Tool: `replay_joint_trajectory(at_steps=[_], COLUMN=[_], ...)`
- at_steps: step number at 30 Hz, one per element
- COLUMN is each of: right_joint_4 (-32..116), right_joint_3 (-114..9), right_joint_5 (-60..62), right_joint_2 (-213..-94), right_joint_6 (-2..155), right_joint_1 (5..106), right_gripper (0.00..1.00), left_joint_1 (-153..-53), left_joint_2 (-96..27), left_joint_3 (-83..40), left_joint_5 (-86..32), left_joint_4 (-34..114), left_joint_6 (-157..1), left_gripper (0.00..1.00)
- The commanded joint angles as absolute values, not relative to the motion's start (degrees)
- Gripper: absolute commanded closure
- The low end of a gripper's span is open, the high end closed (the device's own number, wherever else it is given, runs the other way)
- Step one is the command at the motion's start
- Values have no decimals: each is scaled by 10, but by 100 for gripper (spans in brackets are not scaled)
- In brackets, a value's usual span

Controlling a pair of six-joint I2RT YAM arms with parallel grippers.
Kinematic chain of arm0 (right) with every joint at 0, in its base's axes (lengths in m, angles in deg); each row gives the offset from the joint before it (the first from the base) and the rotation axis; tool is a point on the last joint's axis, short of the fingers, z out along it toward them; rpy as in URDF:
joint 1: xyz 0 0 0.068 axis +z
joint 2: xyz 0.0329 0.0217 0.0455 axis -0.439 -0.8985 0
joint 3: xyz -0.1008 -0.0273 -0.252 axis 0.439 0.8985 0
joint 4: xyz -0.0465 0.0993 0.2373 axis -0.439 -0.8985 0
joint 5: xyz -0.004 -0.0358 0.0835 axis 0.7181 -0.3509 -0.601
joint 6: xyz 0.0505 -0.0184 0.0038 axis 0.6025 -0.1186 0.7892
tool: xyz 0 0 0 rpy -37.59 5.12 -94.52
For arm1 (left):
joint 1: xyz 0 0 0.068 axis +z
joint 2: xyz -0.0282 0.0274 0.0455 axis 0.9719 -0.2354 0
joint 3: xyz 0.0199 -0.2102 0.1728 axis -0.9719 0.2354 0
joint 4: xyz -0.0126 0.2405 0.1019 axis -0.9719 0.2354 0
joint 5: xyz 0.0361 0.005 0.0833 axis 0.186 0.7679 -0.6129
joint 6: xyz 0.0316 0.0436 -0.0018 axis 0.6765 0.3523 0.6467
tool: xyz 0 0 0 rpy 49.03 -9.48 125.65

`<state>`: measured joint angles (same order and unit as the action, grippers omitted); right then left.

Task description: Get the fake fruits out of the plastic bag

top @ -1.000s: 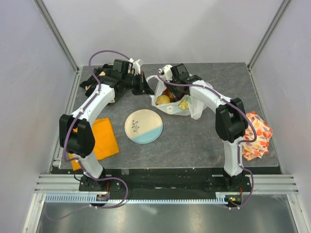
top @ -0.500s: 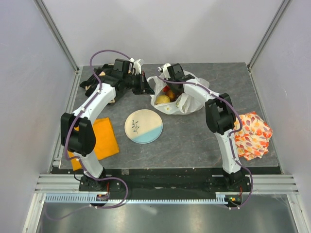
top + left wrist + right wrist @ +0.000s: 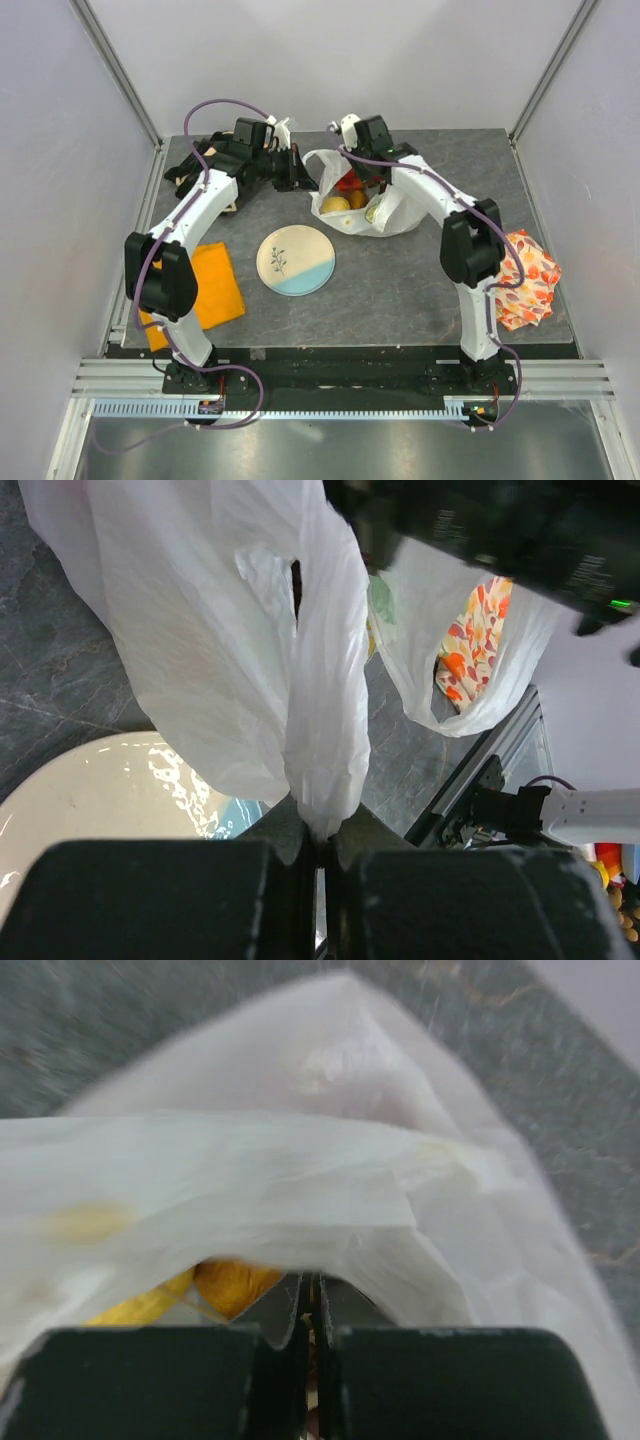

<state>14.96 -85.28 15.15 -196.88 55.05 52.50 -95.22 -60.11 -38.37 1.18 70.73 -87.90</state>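
Note:
The white plastic bag (image 3: 392, 208) lies at the back middle with its mouth open. Inside it show a red berry cluster (image 3: 349, 183), a yellow lemon (image 3: 335, 204), a brown oval piece (image 3: 358, 198) and a green-yellow citrus slice (image 3: 377, 212). My left gripper (image 3: 303, 178) is shut on the bag's left handle (image 3: 320, 770), which is pulled taut. My right gripper (image 3: 383, 168) is shut on the red berry cluster inside the bag; a yellow fruit (image 3: 235, 1282) shows just under the film. The grape bunch is hidden.
A cream and blue plate (image 3: 295, 260) lies in front of the bag. A plain orange cloth (image 3: 208, 285) is at the front left and a fruit-patterned cloth (image 3: 527, 280) at the right edge. A black bag (image 3: 198, 163) sits behind the left arm.
My right gripper has moved back, and the mouth gapes wider, showing more fruit. The left gripper has held still on the handle.

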Motion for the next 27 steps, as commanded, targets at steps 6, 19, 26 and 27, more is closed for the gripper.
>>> replay_joint_trajectory(at_steps=[6, 19, 26, 27], right_joint_4=[51, 27, 11, 11], right_joint_3=[-869, -857, -898, -912], right_joint_5=[37, -94, -113, -113], right_joint_2=[-1786, -1664, -1633, -1635], right_joint_6=[561, 555, 527, 526], right_joint_1=[531, 556, 629, 636], right_gripper=[100, 100, 100, 100], left_joint_1=[-950, -950, -927, -913], left_joint_2=[-623, -634, -536, -523], left_joint_3=[-442, -502, -486, -478], left_joint_5=[10, -8, -60, -65], left_joint_4=[693, 717, 746, 751], left_joint_6=[-859, -830, -797, -794], left_gripper=[98, 13, 3, 3])
